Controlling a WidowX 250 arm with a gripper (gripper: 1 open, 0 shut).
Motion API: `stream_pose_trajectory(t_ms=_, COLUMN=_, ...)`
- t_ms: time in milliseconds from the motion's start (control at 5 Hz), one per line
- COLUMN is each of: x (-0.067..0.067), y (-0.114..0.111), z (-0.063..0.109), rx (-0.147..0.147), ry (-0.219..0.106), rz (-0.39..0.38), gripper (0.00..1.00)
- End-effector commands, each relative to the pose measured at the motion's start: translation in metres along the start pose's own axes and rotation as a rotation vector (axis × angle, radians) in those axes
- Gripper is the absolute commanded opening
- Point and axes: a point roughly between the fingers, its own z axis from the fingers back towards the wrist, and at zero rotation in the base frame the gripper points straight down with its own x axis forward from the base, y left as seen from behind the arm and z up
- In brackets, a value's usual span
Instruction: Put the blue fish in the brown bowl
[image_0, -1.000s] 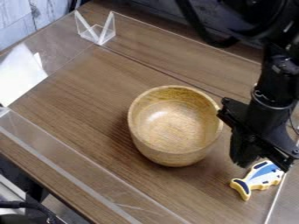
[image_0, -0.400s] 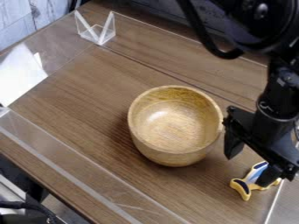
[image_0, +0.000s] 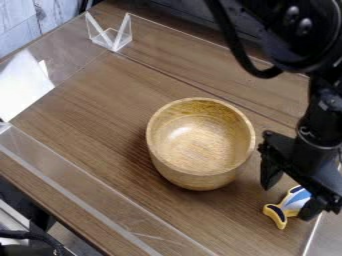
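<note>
The brown bowl (image_0: 201, 142) is set empty at the worktop's (image_0: 94, 110) middle, ready to receive. Right of it, the tool (image_0: 299, 188) is held spread, pointing down over the blue fish (image_0: 291, 208), apparently for a pinch. Wood-grain laminate is seen; a clear stand (image_0: 110, 30) far left.

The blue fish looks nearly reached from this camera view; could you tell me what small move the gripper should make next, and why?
Probably a short drop straight down, then close. The gripper is open and pointing down directly over the blue fish, which lies flat on the table just right of the brown bowl and is not yet gripped. The bowl is empty, so the fish must be picked up first.
</note>
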Motion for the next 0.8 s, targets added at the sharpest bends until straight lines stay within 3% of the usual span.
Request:
stream_pose_trajectory(t_ms=0, x=0.0064, y=-0.0044, z=0.0049, rx=-0.015, ry=-0.045, rz=0.002, gripper=1.0)
stream_pose_trajectory(t_ms=200, x=0.0072, y=-0.0055, z=0.0016, rx=-0.022, ry=-0.048, rz=0.007, gripper=0.0)
stream_pose_trajectory(t_ms=600, x=0.0083, y=-0.0068, z=0.0011, rx=-0.024, ry=-0.045, rz=0.016, gripper=0.0)
